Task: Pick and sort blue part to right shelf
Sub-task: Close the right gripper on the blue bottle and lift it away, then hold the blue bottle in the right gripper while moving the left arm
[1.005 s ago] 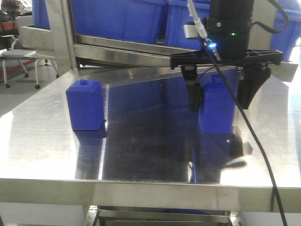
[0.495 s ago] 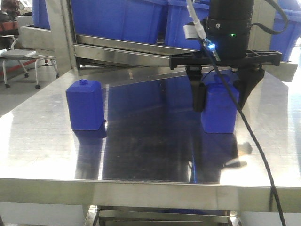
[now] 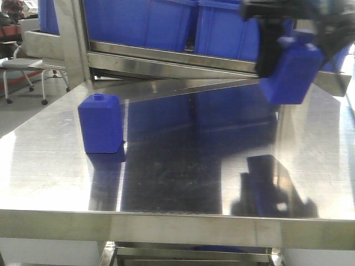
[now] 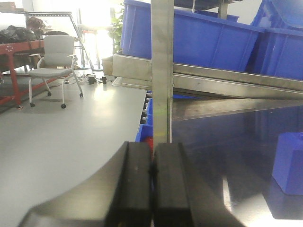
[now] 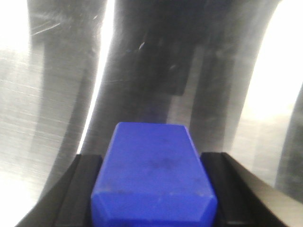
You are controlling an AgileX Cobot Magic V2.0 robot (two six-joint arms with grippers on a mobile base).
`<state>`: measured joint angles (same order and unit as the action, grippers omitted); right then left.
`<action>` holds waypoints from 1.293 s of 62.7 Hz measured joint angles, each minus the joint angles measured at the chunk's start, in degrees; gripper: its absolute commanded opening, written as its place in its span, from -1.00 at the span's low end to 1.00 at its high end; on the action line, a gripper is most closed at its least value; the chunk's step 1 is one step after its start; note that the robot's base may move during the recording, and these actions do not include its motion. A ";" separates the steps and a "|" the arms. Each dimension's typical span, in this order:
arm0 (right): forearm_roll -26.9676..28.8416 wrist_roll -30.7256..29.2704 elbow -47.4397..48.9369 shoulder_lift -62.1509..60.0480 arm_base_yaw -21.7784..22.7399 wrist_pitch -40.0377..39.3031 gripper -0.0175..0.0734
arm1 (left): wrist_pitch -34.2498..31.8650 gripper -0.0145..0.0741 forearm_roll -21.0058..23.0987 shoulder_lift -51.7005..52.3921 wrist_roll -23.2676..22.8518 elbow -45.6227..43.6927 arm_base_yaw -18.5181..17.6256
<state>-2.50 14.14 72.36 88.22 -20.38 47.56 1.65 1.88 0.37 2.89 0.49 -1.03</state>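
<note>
We see the steel table (image 3: 166, 183) filling the lower part of the front view, and blue bins (image 3: 144, 22) along the top. In the upper right, the right gripper (image 5: 154, 198) is clamped on the blue part (image 3: 289, 75), which hangs tilted above the table (a dark reflection lies below it). A shorter blue block (image 3: 101, 123) stands at middle left. The left gripper (image 4: 152, 182) has its fingers pressed together and holds nothing.
</note>
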 measured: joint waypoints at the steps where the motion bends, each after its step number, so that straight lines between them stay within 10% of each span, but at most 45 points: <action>1: 0.30 -0.80 -1.68 -0.93 0.39 -0.96 0.32 | 0.00 -0.37 0.00 0.00 0.00 0.00 0.00; 18: 5.87 -16.16 -20.97 -16.39 8.86 -17.33 0.32 | 0.00 -0.37 0.00 0.00 0.00 0.00 0.00; 34: 6.58 -18.67 -34.85 -30.53 17.28 -30.38 0.32 | 0.00 -0.37 0.00 0.00 0.00 0.00 0.00; 81: 5.91 -18.76 -53.01 -72.40 18.11 -36.39 0.32 | 0.00 -0.37 0.00 0.00 0.00 0.00 0.00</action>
<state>3.41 -4.62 19.34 15.82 -2.27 11.17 1.65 1.88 0.37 2.89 0.49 -1.03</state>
